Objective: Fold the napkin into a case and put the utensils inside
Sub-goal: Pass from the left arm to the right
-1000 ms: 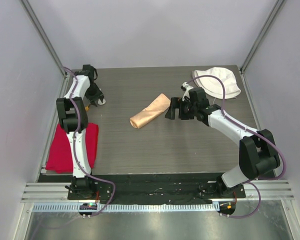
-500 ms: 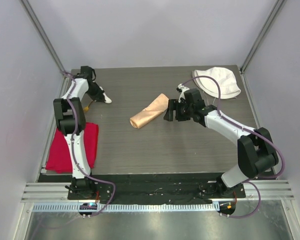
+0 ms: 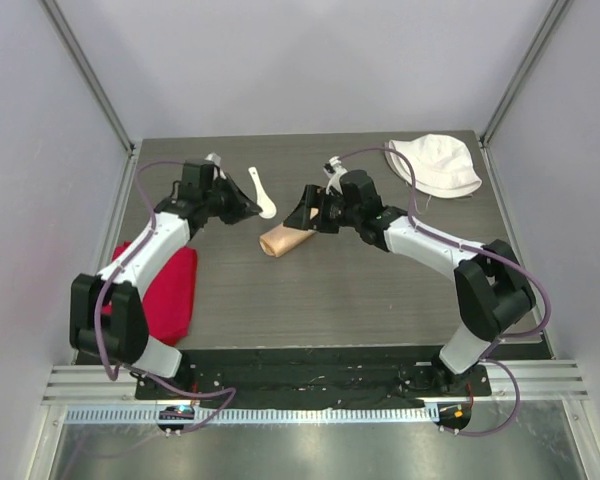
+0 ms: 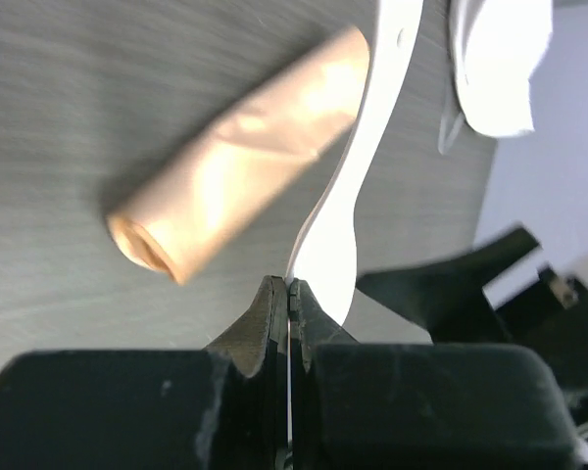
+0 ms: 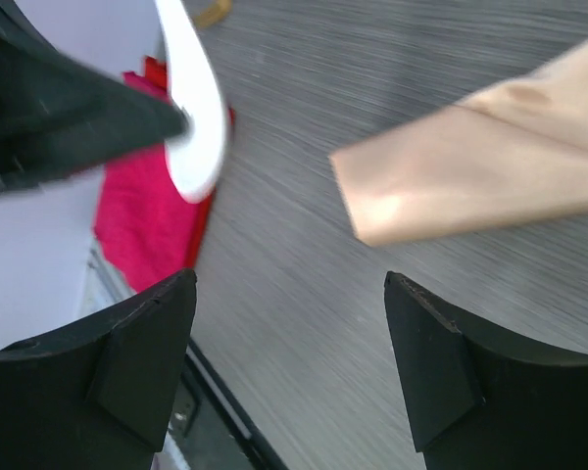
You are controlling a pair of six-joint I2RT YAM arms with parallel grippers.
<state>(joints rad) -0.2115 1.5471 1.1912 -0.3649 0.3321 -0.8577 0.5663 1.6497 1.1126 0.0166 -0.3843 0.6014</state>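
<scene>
Case [image 3: 292,232] is lying mid-tabletop [image 3: 360,300], long axis running 8 to 2 o'clock, open mouth facing 8. Left fingers [image 4: 265,328] are pinching the spoon [image 3: 261,192] at 11 o'clock from the mouth, so the left arm is nearer. Right fingers [image 5: 137,362] are gaping, empty, by the 2 o'clock end. No writing is showing.

We can read no text, label, brand, number or sign in any view. The rolled peach-orange cloth napkin [image 3: 283,239], the small white short-handled spoon [image 3: 262,200], the bright red cloth [image 3: 172,292], the white fabric hat [image 3: 436,165] and the dark wood-grain counter [image 3: 330,295] all show us plain, unmarked surfaces.
</scene>
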